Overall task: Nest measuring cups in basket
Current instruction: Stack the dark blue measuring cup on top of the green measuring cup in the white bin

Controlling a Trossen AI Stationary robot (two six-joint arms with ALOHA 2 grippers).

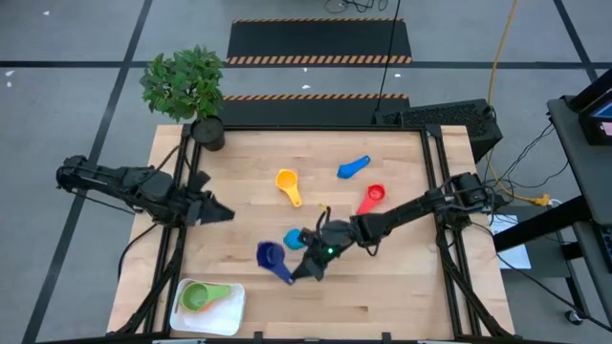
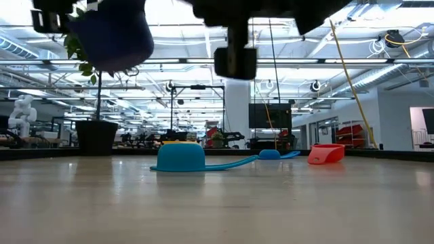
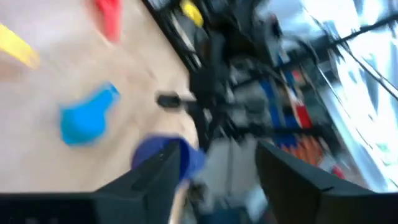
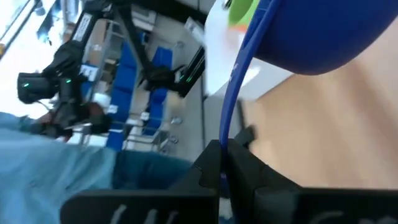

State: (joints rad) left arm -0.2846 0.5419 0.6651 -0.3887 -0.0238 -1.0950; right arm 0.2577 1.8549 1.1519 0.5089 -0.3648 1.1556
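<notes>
My right gripper (image 1: 304,264) is near the table's middle front, shut on the dark blue measuring cup (image 1: 271,255), which hangs high in the low view (image 2: 112,34). A light blue cup (image 1: 295,239) lies bowl-down on the table just behind it. The yellow-orange cup (image 1: 287,182), a blue cup (image 1: 352,169) and the red cup (image 1: 371,196) lie farther back. The white basket (image 1: 228,308) sits at the near left corner with the green cup (image 1: 196,296) inside. My left gripper (image 3: 214,186) is open above the table's left side (image 1: 215,212), with nothing between its fingers. My right gripper (image 4: 222,149) pinches the dark blue cup's thin handle (image 4: 231,124) between its two fingers, near the handle's free end. The fingers come about level from the table's right and lie across the handle. The bowl (image 4: 317,31) sticks out ahead of the fingertips, lifted clear of the table.
A potted plant (image 1: 191,91) stands at the far left corner. The arms' black frame rails (image 1: 435,191) run along both table sides. Bare wood lies between the basket and the held cup, and along the near edge (image 1: 382,306).
</notes>
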